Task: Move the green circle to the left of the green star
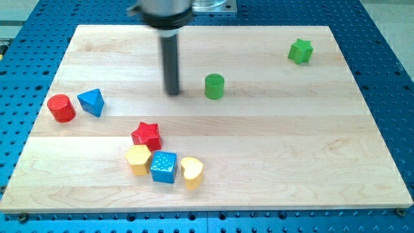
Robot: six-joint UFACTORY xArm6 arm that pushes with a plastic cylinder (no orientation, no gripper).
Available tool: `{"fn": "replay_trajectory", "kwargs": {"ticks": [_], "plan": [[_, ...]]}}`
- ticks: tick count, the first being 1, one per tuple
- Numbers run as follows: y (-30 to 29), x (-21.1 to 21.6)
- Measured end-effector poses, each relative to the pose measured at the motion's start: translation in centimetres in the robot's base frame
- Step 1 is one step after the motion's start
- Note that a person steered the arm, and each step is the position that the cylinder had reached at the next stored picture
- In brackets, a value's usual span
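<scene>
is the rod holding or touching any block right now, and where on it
Nothing is held. My tip sits apart from every block, just to the view's left of the green circle, with bare board between them.

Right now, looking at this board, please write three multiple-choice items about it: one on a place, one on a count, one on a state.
1. Where is my tip relative to the green circle?
A. at the view's left of it
B. at the view's right of it
C. resting on top of it

2. How many blocks lie on the board?
A. six
B. eight
C. ten

3. Is my tip touching the green circle?
A. yes, pressed against it
B. no, bare wood shows between them
C. it cannot be seen

Answers:
1. A, the rod's end stands at the view's left of the circle.
2. B: green circle, green star, red cylinder, blue triangle, red star, yellow hexagon, blue cube, yellow heart.
3. B, a gap of wood separates them.
</scene>
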State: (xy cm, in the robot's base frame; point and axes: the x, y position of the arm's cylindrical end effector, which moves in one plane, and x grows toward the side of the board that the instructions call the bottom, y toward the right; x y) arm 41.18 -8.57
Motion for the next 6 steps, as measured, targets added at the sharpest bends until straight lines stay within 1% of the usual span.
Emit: {"fn": "replay_trajectory", "kwargs": {"ticks": [1, 2, 3, 5, 6], "plan": [[8.5, 1.6], [11.2, -4.1], [14.1, -6.9], [21.4, -9.6], [21.8, -2.0]]}}
